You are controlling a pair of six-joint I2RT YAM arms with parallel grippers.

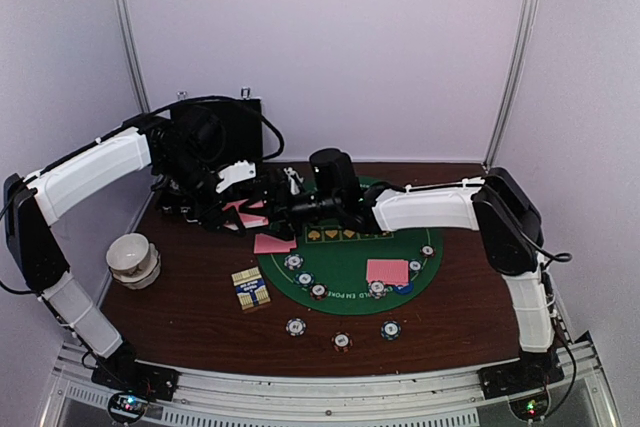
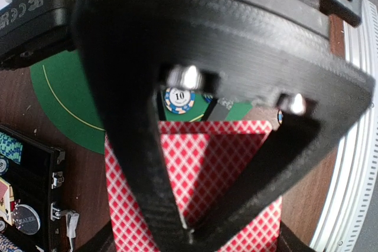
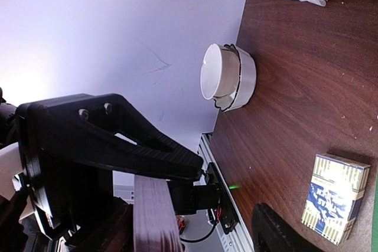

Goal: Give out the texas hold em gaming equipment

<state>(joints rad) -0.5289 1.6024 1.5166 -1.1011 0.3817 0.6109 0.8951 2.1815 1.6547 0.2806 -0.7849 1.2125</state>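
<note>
Reaching from the left, the left arm (image 1: 95,172) climbs from its base, folds at the elbow and stretches across to the back-left edge of the green mat (image 1: 345,247). There the left claw (image 2: 188,228) is partly open, its fingers gripping a stack of pink-backed playing cards (image 2: 201,169) held above that edge. The right arm (image 1: 425,207) rises at the mat's right side, bends sharply and lies level across the mat's back. The right claw (image 3: 230,193) faces the same stack with its fingers parted: the stack's edge sits just beside one finger and the other stands clear of it, so nothing is gripped. One loose card (image 1: 275,243) lies on the mat's left rim and another card (image 1: 387,270) on its right half. Poker chips (image 1: 342,341) sit in a row just in front of the mat, with more on it. A card box (image 1: 250,288) lies off the mat's near-left edge, a white bowl (image 1: 133,257) farther left, and a black chip case (image 1: 215,137) at the back left of the table.
</note>
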